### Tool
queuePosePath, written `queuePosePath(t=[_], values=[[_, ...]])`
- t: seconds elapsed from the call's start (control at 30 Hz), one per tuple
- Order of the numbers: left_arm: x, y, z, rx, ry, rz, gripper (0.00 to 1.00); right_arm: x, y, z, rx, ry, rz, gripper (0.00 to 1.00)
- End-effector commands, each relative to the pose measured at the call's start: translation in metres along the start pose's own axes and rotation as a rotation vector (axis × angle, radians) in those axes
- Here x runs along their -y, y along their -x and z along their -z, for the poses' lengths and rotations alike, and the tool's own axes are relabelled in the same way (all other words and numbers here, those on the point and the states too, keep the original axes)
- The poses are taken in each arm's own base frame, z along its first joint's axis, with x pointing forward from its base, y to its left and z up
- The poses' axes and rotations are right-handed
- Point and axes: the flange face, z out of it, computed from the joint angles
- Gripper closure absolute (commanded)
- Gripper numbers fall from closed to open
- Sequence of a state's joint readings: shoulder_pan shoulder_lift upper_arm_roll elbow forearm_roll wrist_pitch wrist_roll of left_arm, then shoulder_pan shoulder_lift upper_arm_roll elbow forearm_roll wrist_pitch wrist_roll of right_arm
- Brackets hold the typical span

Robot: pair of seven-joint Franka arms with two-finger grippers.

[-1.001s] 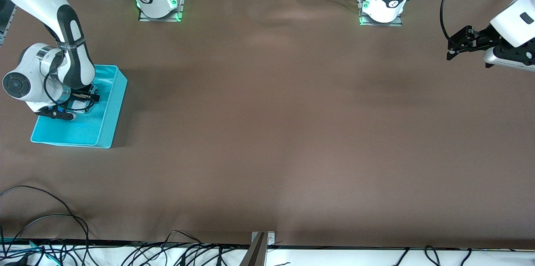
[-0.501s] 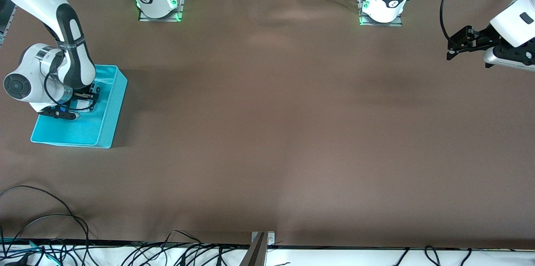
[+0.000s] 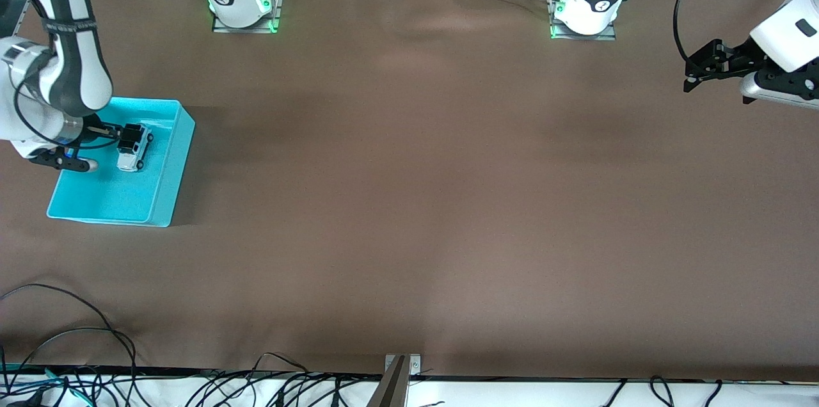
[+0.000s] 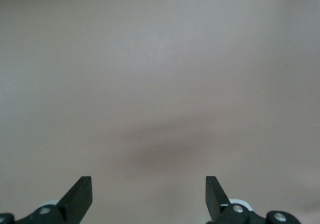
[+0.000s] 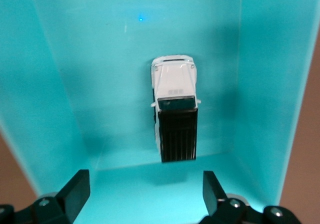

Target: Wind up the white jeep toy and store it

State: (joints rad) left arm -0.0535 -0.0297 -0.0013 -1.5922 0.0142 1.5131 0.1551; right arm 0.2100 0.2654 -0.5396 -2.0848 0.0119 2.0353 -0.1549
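Observation:
The white jeep toy (image 3: 134, 148) with its black roof lies on its wheels on the floor of the cyan bin (image 3: 171, 170), at the right arm's end of the table. In the right wrist view the jeep (image 5: 174, 108) sits free between the bin walls (image 5: 265, 83). My right gripper (image 3: 102, 148) hangs over the bin, open and empty, its jaws (image 5: 145, 194) wide apart above the jeep. My left gripper (image 3: 692, 74) waits in the air at the left arm's end of the table, open and empty (image 4: 149, 194).
The brown table cloth (image 3: 409, 202) stretches between the two arms. Cables (image 3: 64, 356) lie along the table's edge nearest the front camera. A metal bracket (image 3: 400, 368) stands at the middle of that edge.
My right gripper has lifted and drawn back from the jeep, which now lies uncovered in the bin. The left arm has not moved.

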Motion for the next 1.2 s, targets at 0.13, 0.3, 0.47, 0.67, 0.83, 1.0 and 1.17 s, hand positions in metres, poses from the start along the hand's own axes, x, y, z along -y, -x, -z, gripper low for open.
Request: queuePosePath(t=[0.13, 0.3, 0.47, 0.67, 0.83, 1.0, 1.17], values=[[-0.002, -0.003, 0.007, 0.002, -0.004, 0.01, 0.0, -0.01, 0.044, 0.072, -0.025, -0.099, 0.011, 0.0], [-0.002, -0.003, 0.007, 0.002, -0.004, 0.01, 0.0, -0.015, 0.057, 0.111, -0.028, -0.122, 0.015, 0.0], [-0.002, -0.003, 0.008, 0.0, -0.004, 0.01, 0.0, -0.02, 0.07, 0.167, -0.016, -0.148, 0.016, 0.0], [-0.002, -0.003, 0.007, 0.002, -0.004, 0.01, 0.0, -0.002, 0.088, 0.237, -0.043, -0.14, 0.054, 0.0], [-0.002, -0.003, 0.007, 0.002, -0.004, 0.01, 0.0, 0.032, 0.106, 0.281, -0.041, -0.122, 0.057, 0.0], [-0.002, -0.003, 0.007, 0.002, -0.004, 0.01, 0.0, 0.086, 0.118, 0.302, -0.065, -0.089, 0.067, 0.0], [-0.002, -0.003, 0.008, 0.0, -0.004, 0.01, 0.0, 0.134, 0.125, 0.311, -0.107, -0.07, 0.039, 0.0]])
